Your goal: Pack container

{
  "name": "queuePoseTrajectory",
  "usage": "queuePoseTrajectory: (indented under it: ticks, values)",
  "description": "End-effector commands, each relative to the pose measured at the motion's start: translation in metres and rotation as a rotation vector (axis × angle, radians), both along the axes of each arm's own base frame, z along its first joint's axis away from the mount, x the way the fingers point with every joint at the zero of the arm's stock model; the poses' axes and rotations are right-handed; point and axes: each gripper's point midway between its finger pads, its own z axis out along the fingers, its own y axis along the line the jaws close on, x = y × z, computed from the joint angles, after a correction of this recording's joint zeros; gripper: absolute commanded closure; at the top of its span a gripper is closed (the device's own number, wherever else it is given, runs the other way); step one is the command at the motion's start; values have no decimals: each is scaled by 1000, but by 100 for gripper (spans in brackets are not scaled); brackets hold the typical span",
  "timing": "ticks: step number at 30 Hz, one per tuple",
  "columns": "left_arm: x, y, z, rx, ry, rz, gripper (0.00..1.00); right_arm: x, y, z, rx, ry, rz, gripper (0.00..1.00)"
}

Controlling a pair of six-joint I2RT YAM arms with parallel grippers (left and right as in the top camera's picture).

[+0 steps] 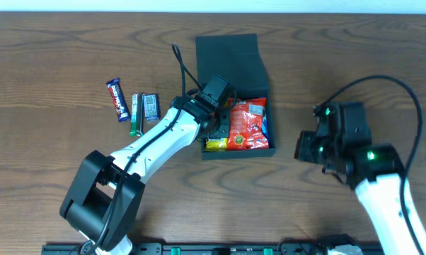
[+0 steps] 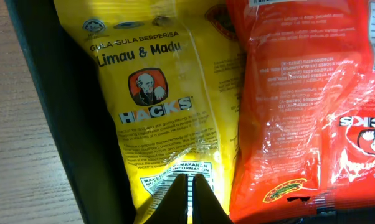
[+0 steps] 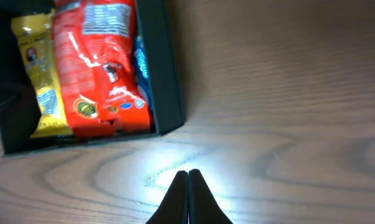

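Container sits mid-table, a bit far side, flap lid folded open away from the robot; the body holds a yellow packet along the left wall, a big red packet beside and partly over it, and a sliver of blue packet wedged at the right wall. Left gripper is inside the box, fingers together, tips low over the yellow packet's bottom edge; we see nothing held betw. them. Right gripper hangs over bare table just off the box's near right corner, fingers likewise pressed together, empty. Risks, in our judgement: closed tips on slick film could snag or drag the yellow packet on withdrawal; the left arm or its cable may catch the box wall and shift the light carton, as nothing braces it. The puffy red bag may ride high and stop the flap from seating. Three items are not yet packed at the left: a dark blue bar, a green stick and a dark flat pack; free room inside looks tight. Materials: box is matte dark card w/ straight thin walls; packets are glossy crinkled film, soft, pillow-shaped; table is wood-grain laminate, smooth w/ glare.
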Motion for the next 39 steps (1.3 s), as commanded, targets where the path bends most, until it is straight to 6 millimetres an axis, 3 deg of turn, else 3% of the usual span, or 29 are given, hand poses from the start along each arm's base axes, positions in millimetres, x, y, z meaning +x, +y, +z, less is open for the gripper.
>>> queuePoseTrajectory:
  ticks: [1, 10, 18, 32, 39]
  values:
    - [-1, 1, -7, 13, 7, -15, 94, 6, 11, -17, 113, 55, 92, 99]
    - [-1, -5, -21, 4, 31, -44, 94, 31, 21, -69, 187, 163, 122, 99]
    - [-1, -11, -31, -15, 50, -56, 94, 31, 25, -100, 213, 255, 120, 99]
    - [-9, -35, -33, -77, 62, -110, 94, 32, 70, -99, 298, 227, 254, 99]
    - [-9, -25, -34, -29, 58, -137, 94, 31, 72, -99, 294, 228, 261, 99]
